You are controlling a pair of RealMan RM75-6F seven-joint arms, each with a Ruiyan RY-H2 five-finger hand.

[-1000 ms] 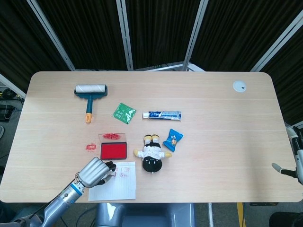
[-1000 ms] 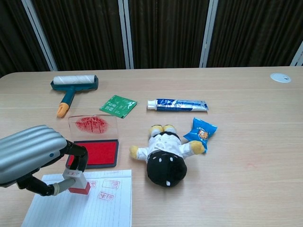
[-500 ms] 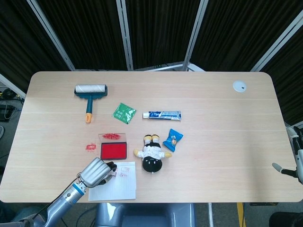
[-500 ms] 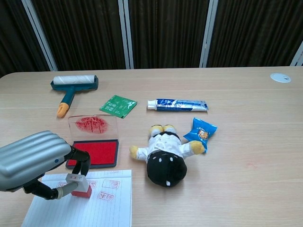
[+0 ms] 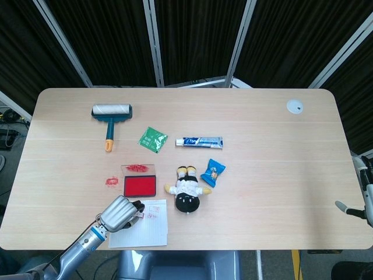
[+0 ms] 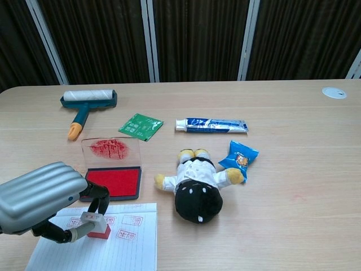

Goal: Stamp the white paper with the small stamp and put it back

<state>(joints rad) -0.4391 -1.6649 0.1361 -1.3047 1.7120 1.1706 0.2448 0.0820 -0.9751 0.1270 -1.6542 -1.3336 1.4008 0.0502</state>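
While the left hand [image 6: 42,199] pinches the small stamp [image 6: 97,224] down on the white paper [image 6: 113,248] near the red ink pad [image 6: 115,182], its fingertips are in plain view; the right hand is mostly cut off

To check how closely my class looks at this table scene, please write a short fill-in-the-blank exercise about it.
1. The left hand holds the small stamp on the white ____.
2. The ink pad is coloured ____.
3. The toothpaste tube lies behind the stuffed ____.
4. The lint roller has an ____ handle tip.

Missing words: paper; red; doll; orange
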